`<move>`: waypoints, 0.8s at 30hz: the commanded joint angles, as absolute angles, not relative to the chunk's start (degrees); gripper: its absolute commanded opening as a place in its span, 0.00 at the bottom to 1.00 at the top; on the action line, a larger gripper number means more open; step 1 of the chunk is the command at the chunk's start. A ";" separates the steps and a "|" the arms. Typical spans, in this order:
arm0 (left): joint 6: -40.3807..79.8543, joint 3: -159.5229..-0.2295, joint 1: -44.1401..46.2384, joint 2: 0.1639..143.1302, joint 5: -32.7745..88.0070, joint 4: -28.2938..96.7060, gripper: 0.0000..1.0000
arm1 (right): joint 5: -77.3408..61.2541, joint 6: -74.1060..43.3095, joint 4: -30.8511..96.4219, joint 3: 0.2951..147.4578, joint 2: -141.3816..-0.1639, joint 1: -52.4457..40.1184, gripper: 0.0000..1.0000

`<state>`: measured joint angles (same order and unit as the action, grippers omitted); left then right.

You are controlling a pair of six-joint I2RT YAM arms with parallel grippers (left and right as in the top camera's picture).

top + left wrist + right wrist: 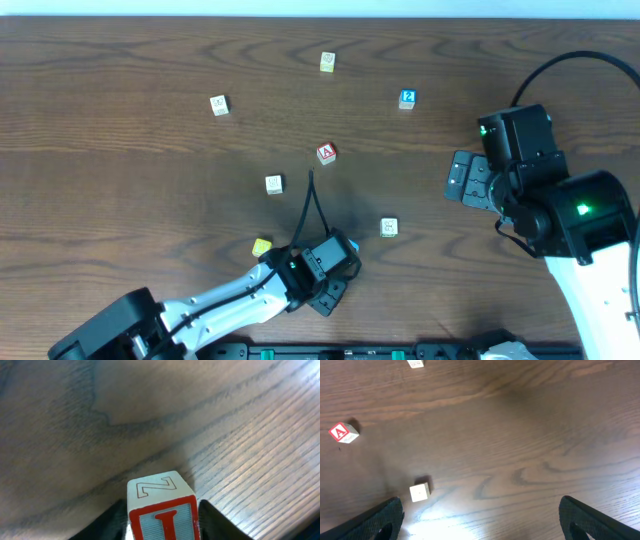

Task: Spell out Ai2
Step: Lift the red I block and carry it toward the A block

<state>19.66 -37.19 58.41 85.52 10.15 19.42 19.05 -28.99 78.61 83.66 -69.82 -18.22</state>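
The left claw (162,522) grips the I block (160,489) at the near side of the desk (150,420), I face up and Z on the side; whether it is lifted or resting, I cannot tell. The right claw (480,520) gapes wide. The A block (326,153) and the 2 block (407,98) lie well apart.

Dark wood-grain table (120,150), slight sheen, smooth painted wooden block (161,510), matt faces

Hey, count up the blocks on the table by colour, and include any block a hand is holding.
Red A block: 1
Blue 2 block: 1
Yellow block: 1
Pale blocks: 4
Red-framed I block, held in the left hand: 1
Total: 8
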 commanded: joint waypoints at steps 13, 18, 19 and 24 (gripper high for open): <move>20.82 -41.15 58.41 86.13 0.97 21.52 0.33 | 19.44 -28.23 78.63 84.25 -70.17 -17.65 0.99; 20.82 -46.87 58.22 86.13 -10.50 25.32 0.28 | 18.57 -29.19 78.63 84.20 -71.13 -17.67 0.99; 20.82 -48.05 57.60 86.13 -12.95 25.47 0.23 | 17.80 -29.78 78.13 84.20 -70.98 -17.76 0.99; 20.82 -51.16 52.03 86.13 -13.91 25.21 0.22 | 17.32 -29.74 75.24 84.20 -69.10 -17.87 0.99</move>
<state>20.80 -49.52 54.63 85.84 -9.78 25.10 17.58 -29.10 75.75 83.64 -70.46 -18.22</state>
